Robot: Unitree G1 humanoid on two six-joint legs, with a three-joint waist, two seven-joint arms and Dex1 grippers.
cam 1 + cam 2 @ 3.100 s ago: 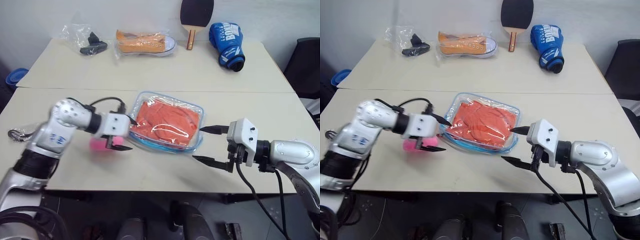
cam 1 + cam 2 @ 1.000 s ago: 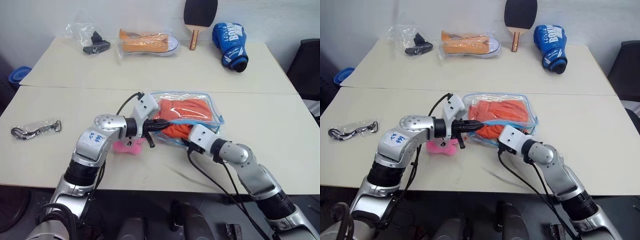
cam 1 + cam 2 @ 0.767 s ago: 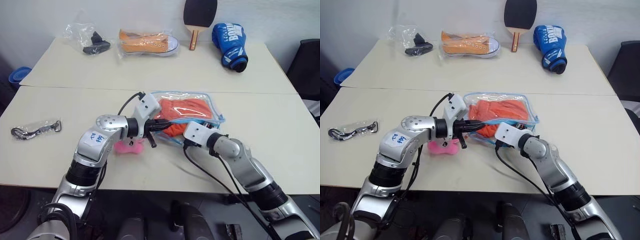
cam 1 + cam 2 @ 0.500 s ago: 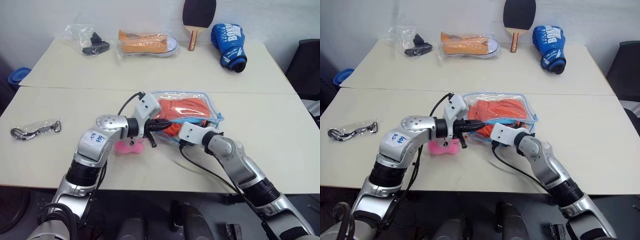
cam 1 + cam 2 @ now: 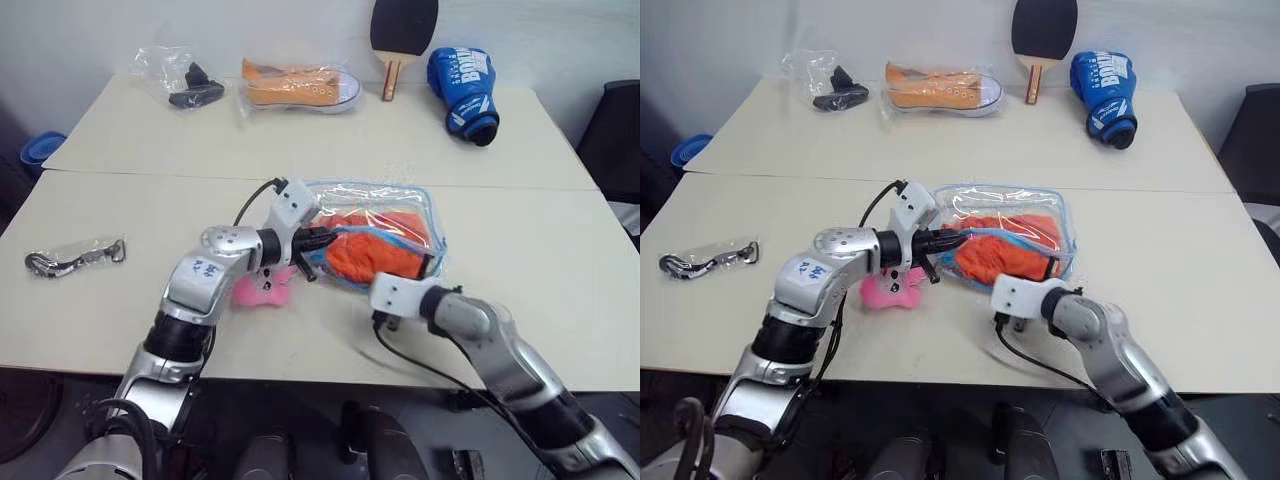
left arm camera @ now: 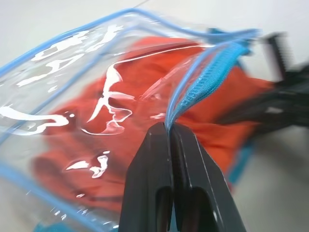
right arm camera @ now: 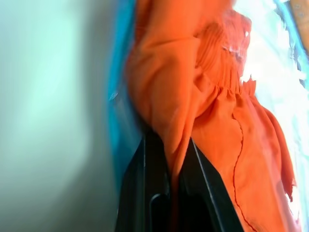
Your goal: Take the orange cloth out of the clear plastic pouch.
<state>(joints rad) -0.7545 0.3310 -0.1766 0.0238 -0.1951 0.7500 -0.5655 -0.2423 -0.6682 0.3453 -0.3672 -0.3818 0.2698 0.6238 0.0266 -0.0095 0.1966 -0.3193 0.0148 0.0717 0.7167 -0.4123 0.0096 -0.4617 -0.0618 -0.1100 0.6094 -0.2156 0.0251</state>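
Note:
The clear plastic pouch point(image 5: 372, 200) lies in the middle of the near table, blue zipper trim around it and a pink plush charm point(image 5: 262, 290) at its left end. My left gripper point(image 6: 169, 126) is shut on the blue zipper edge and holds that edge lifted. The orange cloth point(image 5: 375, 256) is bunched inside, towards the open near side. My right gripper point(image 7: 166, 141) reaches in from the near right and is shut on a fold of the cloth point(image 7: 164, 96). In the eye views its tips point(image 5: 1048, 268) sit at about the middle of the pouch's near side.
On the far table lie a crinkled clear bag with a black object point(image 5: 185, 85), a wrapped orange sneaker point(image 5: 298, 86), a paddle point(image 5: 398, 35) and a blue boxing glove point(image 5: 462, 80). A small bag with a metal clip point(image 5: 72, 256) lies at the near table's left. A black chair point(image 5: 620, 130) stands right.
My right gripper has shut on the orange cloth and drawn back towards the near edge, bunching the cloth at the opening. The left gripper has pushed slightly forward, still pinching the zipper edge.

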